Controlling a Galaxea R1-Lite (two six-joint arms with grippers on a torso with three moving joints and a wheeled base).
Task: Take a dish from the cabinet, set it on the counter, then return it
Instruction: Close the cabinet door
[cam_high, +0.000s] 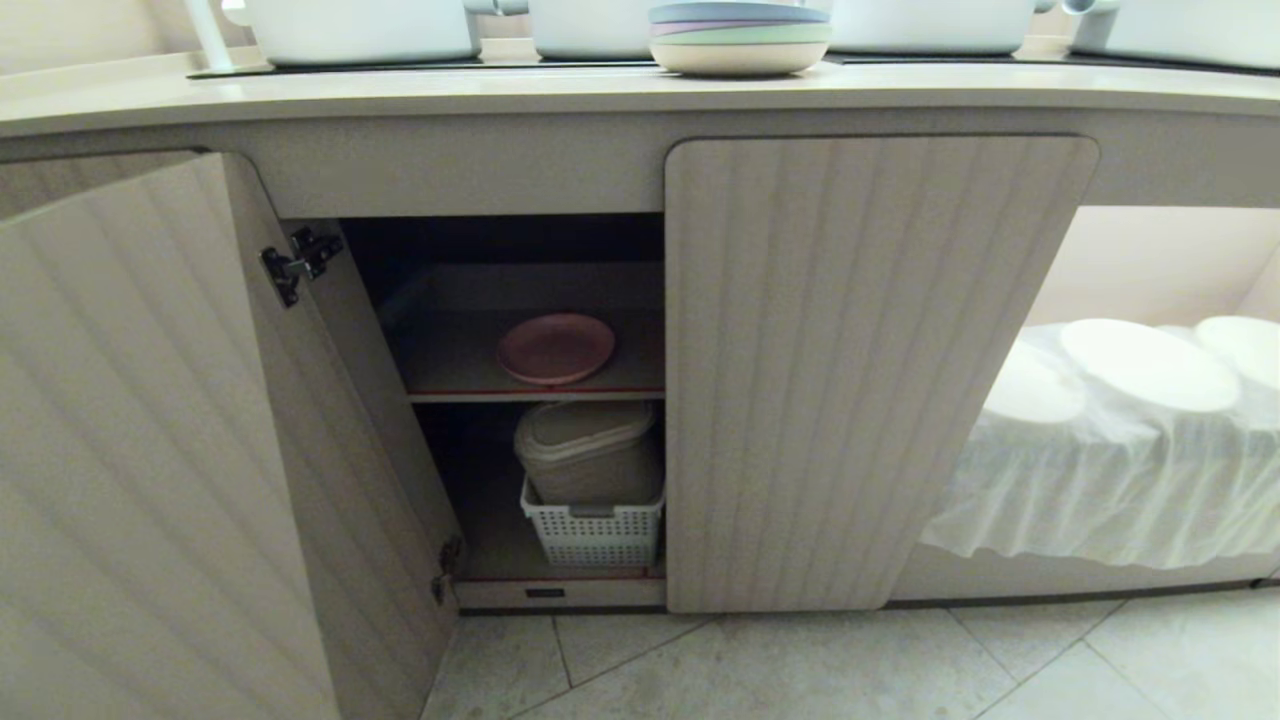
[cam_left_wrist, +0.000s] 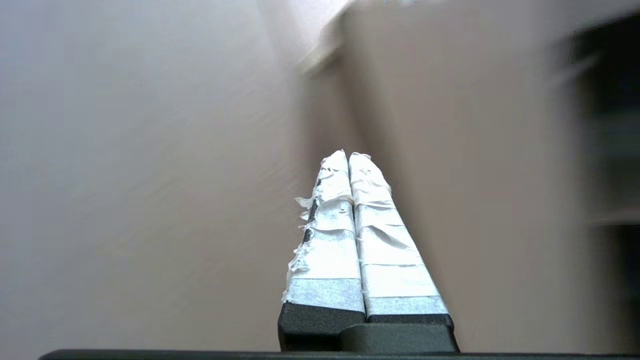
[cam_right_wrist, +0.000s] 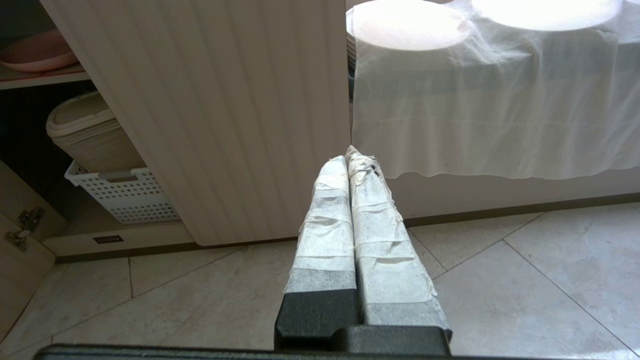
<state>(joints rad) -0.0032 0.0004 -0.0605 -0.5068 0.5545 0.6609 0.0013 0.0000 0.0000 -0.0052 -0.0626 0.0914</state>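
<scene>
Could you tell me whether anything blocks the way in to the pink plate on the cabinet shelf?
Nothing visible does: the ribbed beige left door is swung open, and the round matte pink plate lies alone on the grey red-edged shelf, its front unobstructed.

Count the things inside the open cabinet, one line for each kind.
Pink plate: 1
Beige lidded bin: 1
White basket: 1
Total: 3

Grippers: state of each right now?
Left gripper: closed, holding nothing.
Right gripper: closed, holding nothing, low over the floor in front of the cabinet.
</scene>
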